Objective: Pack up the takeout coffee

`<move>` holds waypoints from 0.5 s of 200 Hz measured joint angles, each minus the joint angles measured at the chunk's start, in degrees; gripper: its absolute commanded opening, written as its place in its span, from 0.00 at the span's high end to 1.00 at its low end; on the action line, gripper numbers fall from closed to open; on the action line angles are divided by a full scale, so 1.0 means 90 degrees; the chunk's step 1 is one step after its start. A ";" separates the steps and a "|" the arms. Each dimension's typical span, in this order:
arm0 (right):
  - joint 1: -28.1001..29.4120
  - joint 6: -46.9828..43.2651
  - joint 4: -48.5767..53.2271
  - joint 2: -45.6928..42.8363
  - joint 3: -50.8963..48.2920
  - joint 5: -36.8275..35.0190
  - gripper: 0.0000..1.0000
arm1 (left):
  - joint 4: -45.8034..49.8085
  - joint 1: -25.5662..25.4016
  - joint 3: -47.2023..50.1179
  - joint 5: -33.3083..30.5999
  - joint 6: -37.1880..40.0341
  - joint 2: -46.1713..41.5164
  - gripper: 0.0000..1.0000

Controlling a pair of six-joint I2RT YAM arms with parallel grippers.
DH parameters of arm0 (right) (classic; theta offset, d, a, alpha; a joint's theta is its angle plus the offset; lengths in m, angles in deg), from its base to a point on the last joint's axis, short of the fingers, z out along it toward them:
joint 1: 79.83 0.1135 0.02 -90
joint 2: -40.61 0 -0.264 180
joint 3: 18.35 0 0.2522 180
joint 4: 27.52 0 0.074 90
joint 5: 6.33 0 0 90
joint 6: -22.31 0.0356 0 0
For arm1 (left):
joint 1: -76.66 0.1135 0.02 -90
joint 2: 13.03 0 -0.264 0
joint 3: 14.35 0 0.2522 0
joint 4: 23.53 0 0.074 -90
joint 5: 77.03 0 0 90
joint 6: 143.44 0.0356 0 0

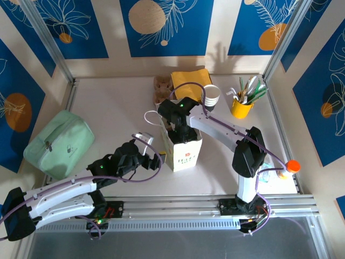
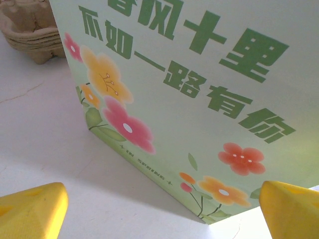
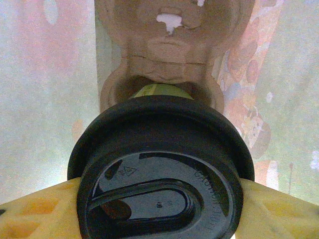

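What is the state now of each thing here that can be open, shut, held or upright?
paper bag: upright, top open.
right gripper: shut on the takeout coffee.
takeout coffee: lid on, inside the paper bag.
left gripper: open, holding nothing, facing the paper bag.
green pouch: looks closed.
stack of cups: upright, lidless.
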 measured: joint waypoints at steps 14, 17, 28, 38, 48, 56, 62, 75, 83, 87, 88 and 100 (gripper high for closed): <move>-0.0002 0.0000 -0.0022 0.0000 -0.0015 0.0000 0.38 | 0.0002 0.0000 0.0000 0.0000 0.0002 -0.0002 0.02; -0.0002 0.0002 -0.0024 0.0000 -0.0015 0.0000 0.38 | 0.0000 0.0000 0.0000 0.0000 0.0002 -0.0002 0.02; -0.0007 0.0002 -0.0029 0.0000 -0.0019 0.0000 0.37 | 0.0002 0.0000 0.0000 0.0000 0.0002 -0.0002 0.02; -0.0007 0.0002 -0.0032 0.0000 -0.0019 0.0000 0.37 | 0.0002 0.0000 0.0000 0.0000 0.0017 -0.0002 0.02; -0.0007 0.0002 -0.0036 0.0000 -0.0027 0.0000 0.38 | 0.0002 0.0000 0.0000 0.0000 0.0024 -0.0002 0.02; -0.0007 0.0002 -0.0046 0.0000 -0.0041 0.0000 0.38 | 0.0002 0.0000 0.0000 0.0000 0.0024 -0.0002 0.02; -0.0007 0.0002 -0.0056 0.0000 -0.0056 0.0000 0.37 | 0.0002 0.0000 0.0000 0.0000 0.0024 -0.0002 0.02; -0.0007 0.0002 -0.0085 0.0000 -0.0097 0.0002 0.37 | 0.0002 0.0000 0.0000 0.0000 0.0024 -0.0002 0.02; -0.0007 0.0002 -0.0104 0.0000 -0.0117 0.0002 0.37 | 0.0002 0.0000 0.0000 0.0000 0.0024 -0.0002 0.02; -0.0007 0.0002 -0.0121 0.0000 -0.0129 0.0002 0.38 | 0.0002 0.0000 0.0000 0.0000 0.0024 -0.0005 0.02; -0.0007 0.0002 -0.0126 0.0000 -0.0134 0.0000 0.37 | 0.0002 0.0000 0.0000 0.0000 0.0024 -0.0005 0.02; -0.0007 0.0002 -0.0163 0.0000 -0.0155 0.0002 0.38 | 0.0007 0.0000 0.0000 0.0000 0.0024 -0.0015 0.02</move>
